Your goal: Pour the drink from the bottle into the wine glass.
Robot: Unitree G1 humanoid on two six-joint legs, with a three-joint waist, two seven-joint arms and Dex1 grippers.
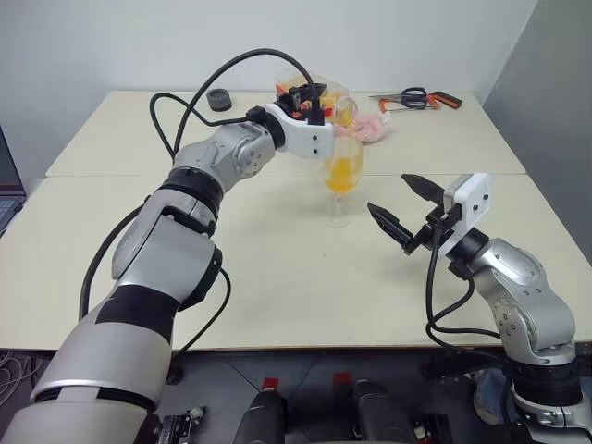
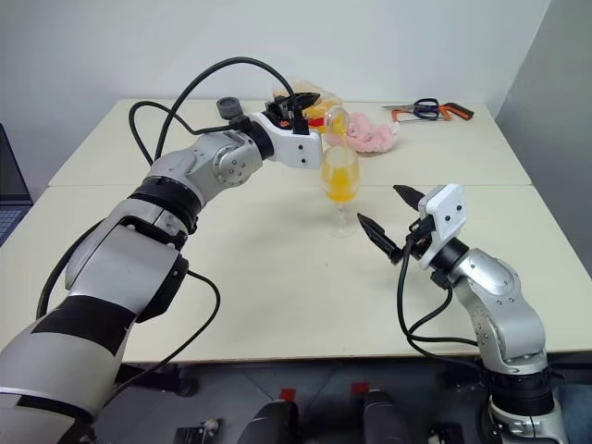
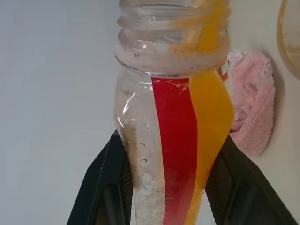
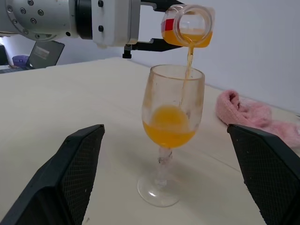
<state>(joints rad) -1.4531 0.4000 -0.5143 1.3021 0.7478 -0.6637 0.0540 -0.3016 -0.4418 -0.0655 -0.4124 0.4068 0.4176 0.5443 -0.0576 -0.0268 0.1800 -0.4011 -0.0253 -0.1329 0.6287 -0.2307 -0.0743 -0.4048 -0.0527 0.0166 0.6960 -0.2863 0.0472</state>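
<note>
Drink (image 4: 168, 129) is streaming in a thin orange thread from the bottle (image 4: 187, 26) into the glass (image 4: 171, 136), and the bowl looks under half full. The bottle is tipped mouth-down just above the rim so the stream lands inside; by my read the pour is well under way. The left claw (image 1: 310, 97) is clamped on the bottle's body, one finger on each side, which keeps the neck free. The glass stands upright on its foot near the middle of the surface (image 1: 277, 277), toward the far half. The right claw (image 1: 400, 215) hangs spread wide and empty just beside the glass on the near right, touching nothing; perhaps ready to steady it. A pink cloth (image 1: 375, 129) lies behind the glass, scissors (image 1: 412, 97) near the far right corner and a dark roll (image 1: 220, 99) near the far left edge. How much drink remains is hard to judge: the claw and label hide the bottle's base.
</note>
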